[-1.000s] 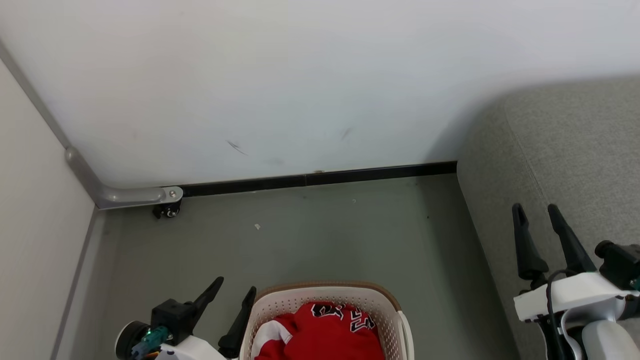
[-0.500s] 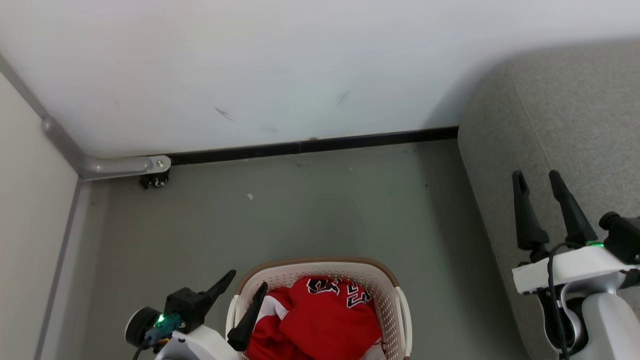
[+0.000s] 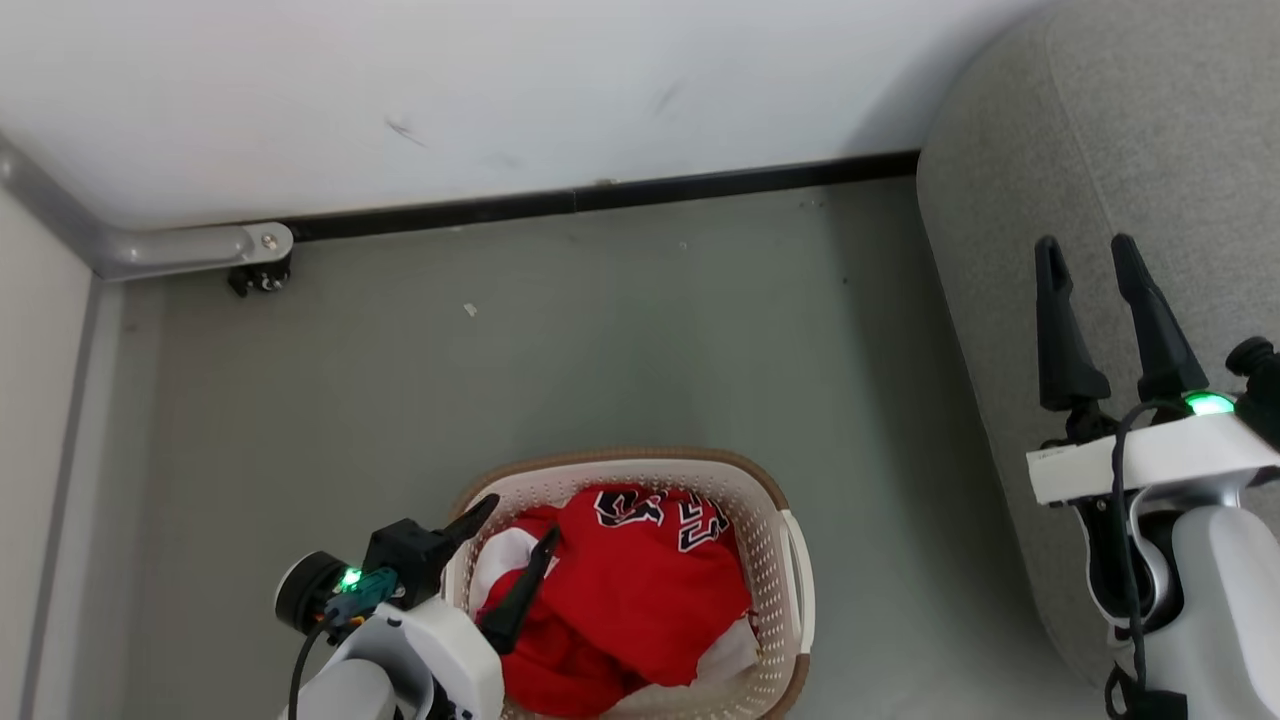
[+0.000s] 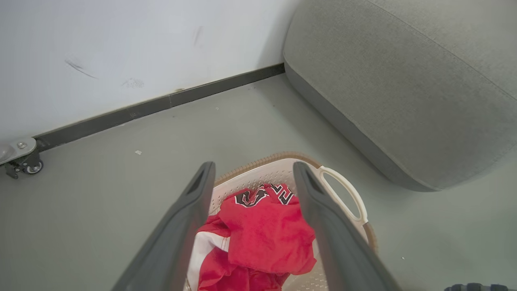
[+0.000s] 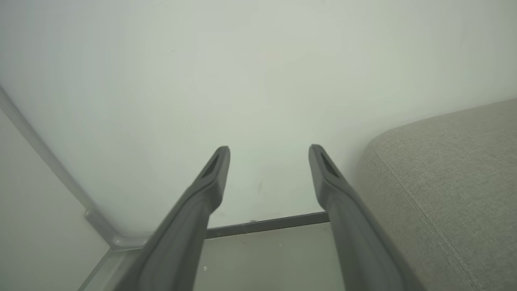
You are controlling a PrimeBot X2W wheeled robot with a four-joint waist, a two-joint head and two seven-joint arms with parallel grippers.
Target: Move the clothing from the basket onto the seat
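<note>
left gripper: fingers parted, nothing between, angled up and rightward, green wrist light lit | right gripper: fingers parted, empty, pointing up the head view, pale forearm below

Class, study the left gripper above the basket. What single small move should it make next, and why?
Probably lower the left gripper straight down into the red clothing. Its jaws stand open over the heap, which lies inside the basket, and nothing is gripped yet; the right gripper is open over the seat.
</note>
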